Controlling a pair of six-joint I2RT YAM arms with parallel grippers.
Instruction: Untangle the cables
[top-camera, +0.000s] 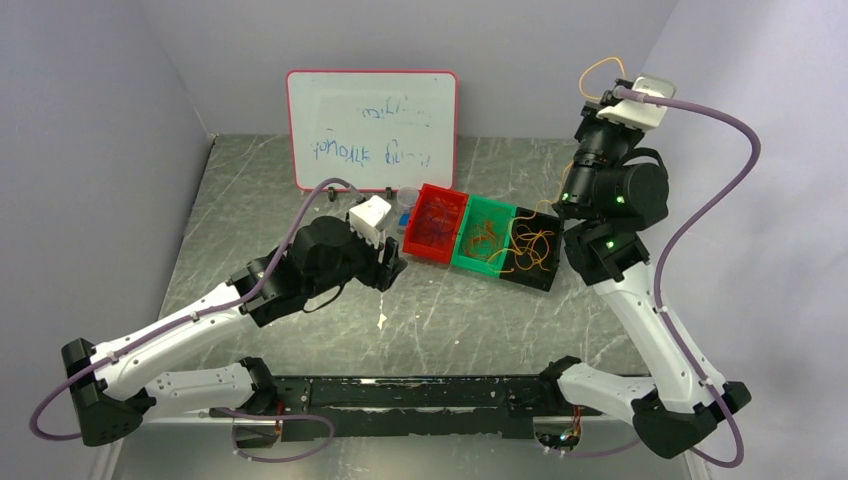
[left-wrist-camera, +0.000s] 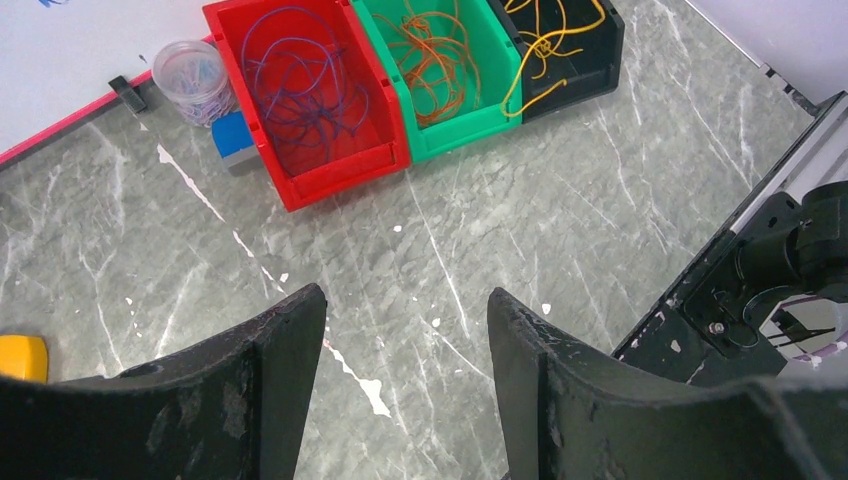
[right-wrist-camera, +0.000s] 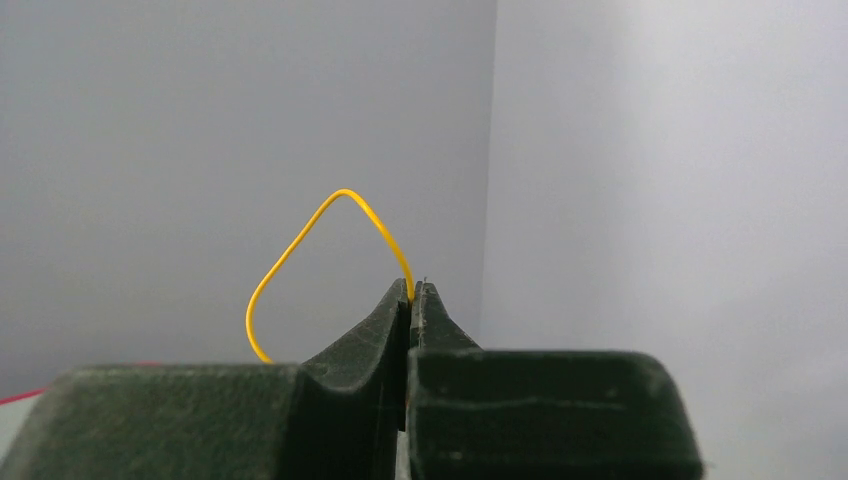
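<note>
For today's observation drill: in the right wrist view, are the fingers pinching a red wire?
No, the fingers are shut on a yellow wire looping above them.

Your left arm (top-camera: 170, 340) and right arm (top-camera: 640, 310) have white links and black joints; a lilac hose (top-camera: 756, 148) follows each; the black fingers (left-wrist-camera: 250, 400) look scuffed.

What we cannot make out

In the right wrist view the yellow cable (right-wrist-camera: 341, 192) loops upward, but both its ends pass out of sight behind the right gripper (right-wrist-camera: 412, 300), so we cannot follow its length. In the left wrist view a yellow object (left-wrist-camera: 20, 357) is cut off by the left edge and the black bin (left-wrist-camera: 575, 88) by the top edge. In the top view the whiteboard (top-camera: 370, 125) writing is too blurred for us to read.
</note>
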